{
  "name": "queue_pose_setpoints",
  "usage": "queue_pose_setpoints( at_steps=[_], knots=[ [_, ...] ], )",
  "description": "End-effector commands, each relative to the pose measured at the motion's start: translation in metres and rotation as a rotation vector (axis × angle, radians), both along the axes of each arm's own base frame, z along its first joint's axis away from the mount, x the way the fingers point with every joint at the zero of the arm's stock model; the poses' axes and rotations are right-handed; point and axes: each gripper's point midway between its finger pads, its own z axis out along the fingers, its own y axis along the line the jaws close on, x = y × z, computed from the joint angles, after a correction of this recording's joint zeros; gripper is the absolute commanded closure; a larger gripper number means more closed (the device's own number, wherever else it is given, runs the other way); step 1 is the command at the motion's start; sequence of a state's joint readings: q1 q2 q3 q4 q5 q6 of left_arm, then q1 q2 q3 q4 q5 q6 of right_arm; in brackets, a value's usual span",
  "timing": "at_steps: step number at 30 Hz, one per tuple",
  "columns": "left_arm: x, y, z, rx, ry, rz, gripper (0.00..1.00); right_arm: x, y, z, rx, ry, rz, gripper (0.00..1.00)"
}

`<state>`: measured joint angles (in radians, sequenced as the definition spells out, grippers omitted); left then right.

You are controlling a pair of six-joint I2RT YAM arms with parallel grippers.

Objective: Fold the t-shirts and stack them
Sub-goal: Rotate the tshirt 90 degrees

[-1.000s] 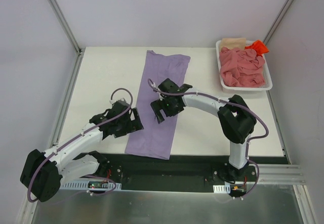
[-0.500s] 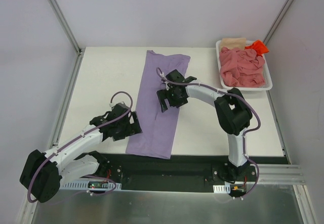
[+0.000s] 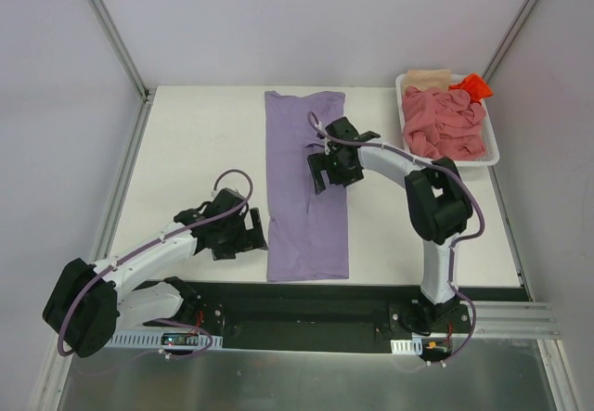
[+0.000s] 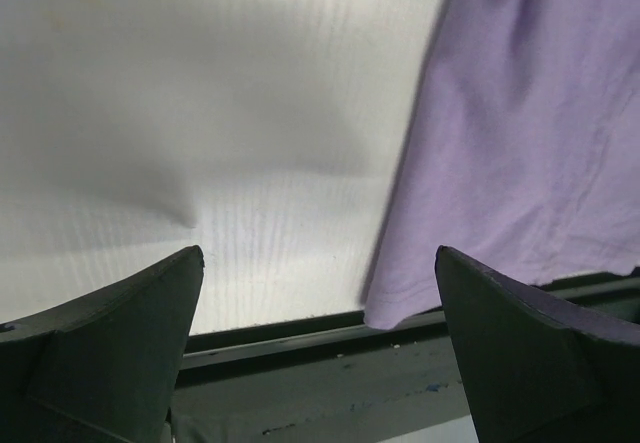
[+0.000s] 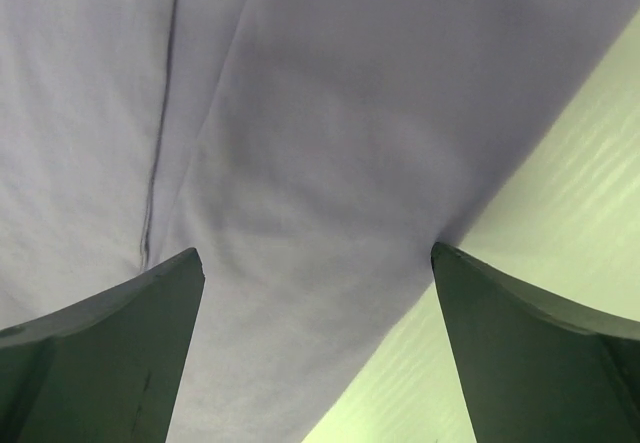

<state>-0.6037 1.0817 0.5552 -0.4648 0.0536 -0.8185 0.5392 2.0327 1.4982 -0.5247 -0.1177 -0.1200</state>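
Note:
A lavender-purple t-shirt [image 3: 306,188] lies as a long folded strip down the middle of the white table [image 3: 186,151]. Its near left corner [image 4: 400,308] hangs over the table's front edge in the left wrist view. My left gripper [image 3: 252,237] stands open beside that lower left edge, with nothing between its fingers. My right gripper [image 3: 323,174] hovers open over the shirt's right side, above the cloth [image 5: 320,163] and its edge. More t-shirts lie heaped in the basket: a salmon-pink one [image 3: 444,125], a beige one [image 3: 427,79] and an orange-red one [image 3: 471,84].
A white plastic basket [image 3: 493,156] sits at the table's back right corner. A black rail [image 3: 306,307] runs along the table's near edge, between the arm bases. Grey walls and metal frame posts close the back and sides.
The purple shirt has gone from slanted to lying straight, its near end shifted right. My right gripper moved back and right along it. My left gripper shifted slightly toward the near edge.

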Motion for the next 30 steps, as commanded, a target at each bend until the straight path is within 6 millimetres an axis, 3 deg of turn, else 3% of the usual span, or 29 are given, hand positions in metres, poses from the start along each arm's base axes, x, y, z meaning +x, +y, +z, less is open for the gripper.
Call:
queue_pose_setpoints(
  at_steps=[1, 5, 10, 13, 23, 26, 29, 30],
  knots=[
    [-0.006, -0.029, 0.014, -0.064, -0.012, -0.120, 0.01, -0.017, 0.004, 0.059, 0.044, -0.151, 0.032, 0.00],
    [-0.028, -0.045, 0.007, -0.053, 0.042, -0.214, 0.01, -0.053, -0.007, 0.062, 0.072, -0.159, -0.048, 0.00],
    [-0.048, -0.052, -0.005, -0.016, 0.094, -0.276, 0.13, -0.108, -0.032, 0.045, 0.048, -0.141, -0.131, 0.01],
    [-0.056, -0.059, -0.007, -0.005, 0.104, -0.316, 0.26, -0.136, -0.041, 0.032, 0.054, -0.101, -0.137, 0.01],
    [-0.065, -0.053, -0.019, 0.043, 0.145, -0.312, 0.69, -0.173, -0.045, 0.018, 0.082, -0.063, -0.127, 0.00],
    [-0.070, -0.049, -0.023, 0.042, 0.164, -0.287, 0.78, -0.189, -0.039, 0.012, 0.113, -0.020, -0.090, 0.01],
    [-0.071, -0.047, -0.024, 0.045, 0.164, -0.273, 0.98, -0.205, -0.033, 0.010, 0.137, 0.022, -0.039, 0.01],
    [-0.071, -0.046, -0.023, 0.045, 0.163, -0.266, 1.00, -0.210, -0.033, 0.010, 0.136, 0.032, -0.025, 0.01]
  ],
)
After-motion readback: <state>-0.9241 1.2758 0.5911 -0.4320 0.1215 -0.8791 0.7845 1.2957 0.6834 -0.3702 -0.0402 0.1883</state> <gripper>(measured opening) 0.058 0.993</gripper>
